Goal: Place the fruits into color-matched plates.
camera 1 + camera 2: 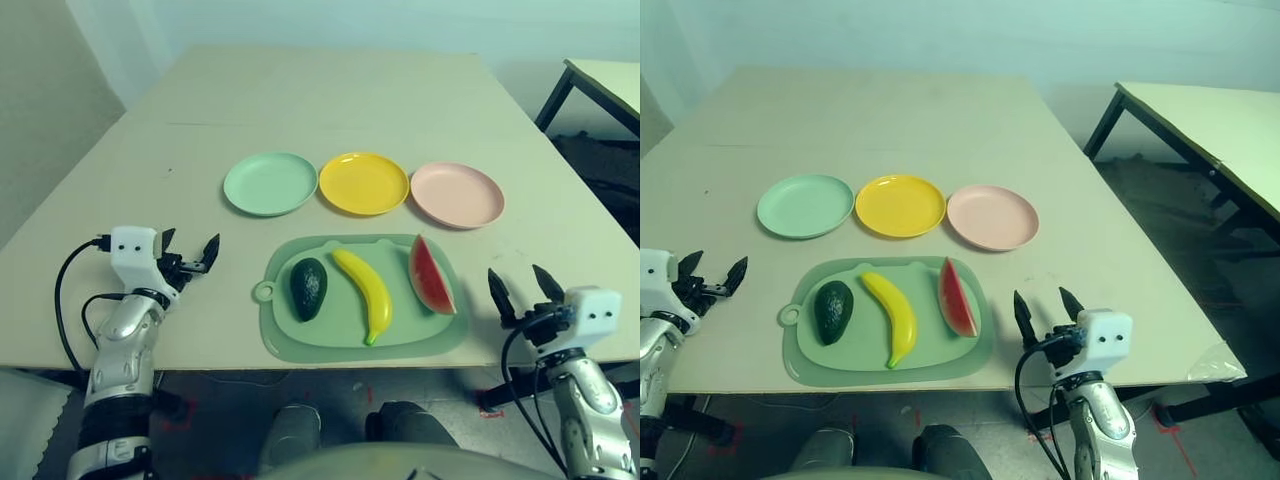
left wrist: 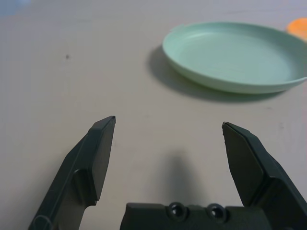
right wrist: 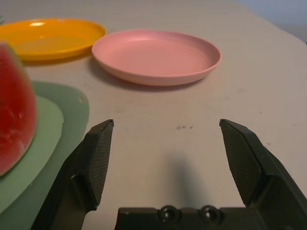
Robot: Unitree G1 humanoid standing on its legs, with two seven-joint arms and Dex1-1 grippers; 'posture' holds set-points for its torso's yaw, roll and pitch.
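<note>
fruits: green avocado (image 1: 308, 288) | yellow banana (image 1: 366, 291) | red watermelon (image 1: 431, 275) | tools: both wide, empty

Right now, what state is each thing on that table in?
avocado: lying on mat
banana: lying on mat
watermelon wedge: on mat
green plate: empty
yellow plate: empty
pink plate: empty
left end effector: open, empty
right end effector: open, empty
</note>
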